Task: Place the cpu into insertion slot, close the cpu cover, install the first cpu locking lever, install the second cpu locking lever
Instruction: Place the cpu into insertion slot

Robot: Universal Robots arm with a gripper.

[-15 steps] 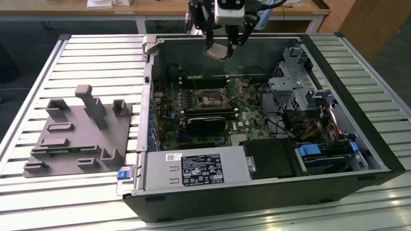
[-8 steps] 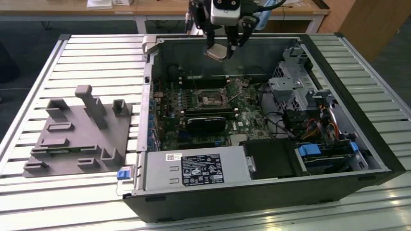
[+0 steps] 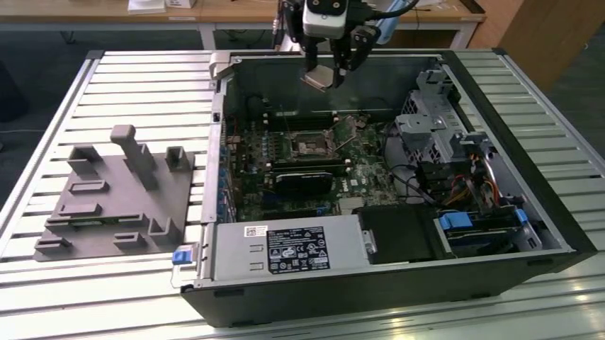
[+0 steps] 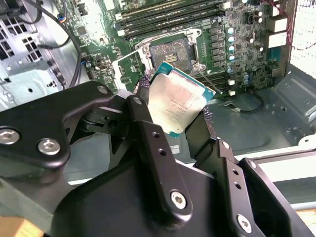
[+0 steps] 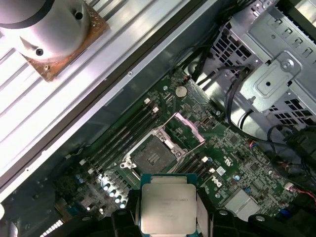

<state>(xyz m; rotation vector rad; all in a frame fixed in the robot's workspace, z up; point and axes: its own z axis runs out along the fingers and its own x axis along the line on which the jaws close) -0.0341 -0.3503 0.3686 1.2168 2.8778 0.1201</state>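
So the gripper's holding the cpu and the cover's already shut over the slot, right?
Not quite: the gripper does hold the cpu, but the cover is flipped open, leaving the empty slot uncovered, as the first wrist view shows.

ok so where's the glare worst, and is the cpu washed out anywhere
Second wrist view: blown-out white patch past the motherboard, cpu in the claw evenly lit. First wrist view: hot spot on the table slats, cpu not washed out. Exterior view: table slats bright, case interior dim.
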